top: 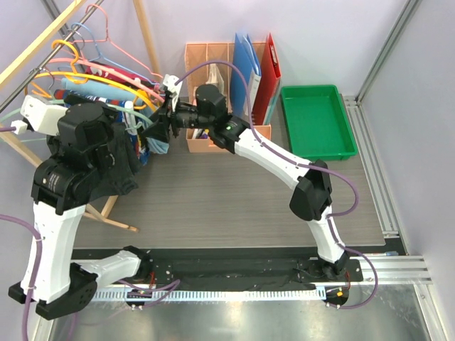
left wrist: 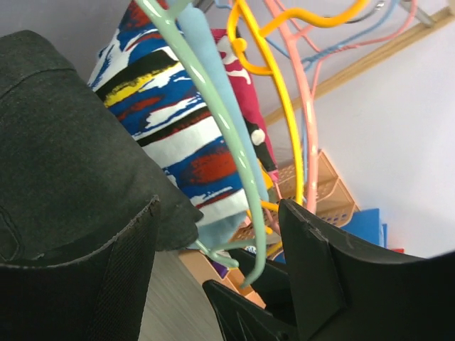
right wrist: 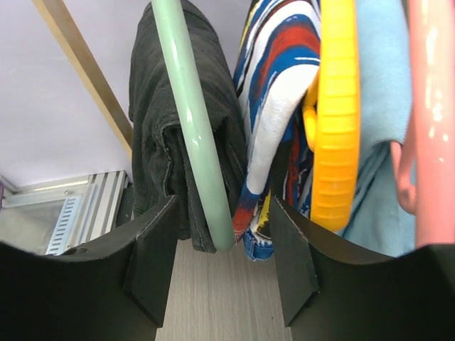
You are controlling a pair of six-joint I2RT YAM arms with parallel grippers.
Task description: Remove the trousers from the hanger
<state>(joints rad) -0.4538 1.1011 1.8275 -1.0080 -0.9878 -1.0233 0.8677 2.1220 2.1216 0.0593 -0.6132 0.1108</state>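
Gaps flank the green hanger [right wrist: 192,121] between fingers of the right gripper [right wrist: 222,220].

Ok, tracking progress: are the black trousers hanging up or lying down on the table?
Hanging: black trousers droop beside the green hanger, above the table.

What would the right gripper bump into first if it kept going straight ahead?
Probably the pale green hanger, which sits between the open jaws of the right gripper. The black trousers hang right beside it, though depth is hard to judge.
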